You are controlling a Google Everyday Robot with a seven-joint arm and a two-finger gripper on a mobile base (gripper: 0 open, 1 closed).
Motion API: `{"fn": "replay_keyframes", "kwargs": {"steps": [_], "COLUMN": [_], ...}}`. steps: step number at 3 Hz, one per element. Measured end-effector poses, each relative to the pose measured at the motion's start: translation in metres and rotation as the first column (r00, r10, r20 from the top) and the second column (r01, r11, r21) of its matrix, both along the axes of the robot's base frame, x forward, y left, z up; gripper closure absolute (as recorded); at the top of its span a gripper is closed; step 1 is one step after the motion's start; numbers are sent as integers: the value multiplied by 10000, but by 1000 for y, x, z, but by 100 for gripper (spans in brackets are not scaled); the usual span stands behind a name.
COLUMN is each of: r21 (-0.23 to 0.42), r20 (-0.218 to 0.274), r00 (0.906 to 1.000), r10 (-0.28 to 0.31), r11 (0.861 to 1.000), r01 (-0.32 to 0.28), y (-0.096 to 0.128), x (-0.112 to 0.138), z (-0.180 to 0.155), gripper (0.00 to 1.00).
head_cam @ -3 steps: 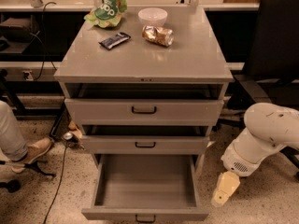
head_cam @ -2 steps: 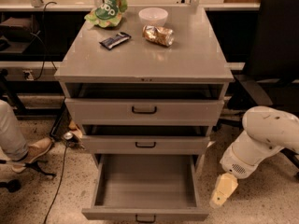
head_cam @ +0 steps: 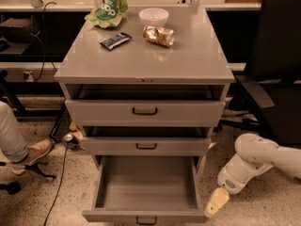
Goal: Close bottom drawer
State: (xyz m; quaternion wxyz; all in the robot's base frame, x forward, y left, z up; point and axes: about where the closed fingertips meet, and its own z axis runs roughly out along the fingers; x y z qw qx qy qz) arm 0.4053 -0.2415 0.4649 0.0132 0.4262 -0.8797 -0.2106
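The bottom drawer [head_cam: 146,188] of the grey metal cabinet [head_cam: 141,55] is pulled far out, and its inside is empty. Its small black loop handle [head_cam: 146,220] shows at the lower edge of the view. The middle drawer [head_cam: 146,145] and the top drawer [head_cam: 145,111] above it stand slightly out. My gripper [head_cam: 216,202], cream-coloured at the end of the white arm [head_cam: 254,161], hangs low just right of the bottom drawer's front right corner, close to it.
On the cabinet top lie a green chip bag [head_cam: 109,9], a white bowl [head_cam: 154,16], a dark snack bar [head_cam: 115,40] and a shiny drink can [head_cam: 159,35]. A black office chair [head_cam: 277,74] stands at the right. A person's leg and shoe [head_cam: 28,152] and cables are at the left.
The gripper and arm have shifted slightly left toward the bottom drawer's front right corner. The drawers have not moved.
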Motion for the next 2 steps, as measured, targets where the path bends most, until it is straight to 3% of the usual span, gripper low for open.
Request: {"fn": "replay_keyframes", "kwargs": {"steps": [2], "r21": [455], "r20": [-1156], "r00": [9880], "r10": [-1026], "r11": [9931], "r01": [1085], "y": [-8], "x": [-22], "z": [-93], "gripper": [29]}}
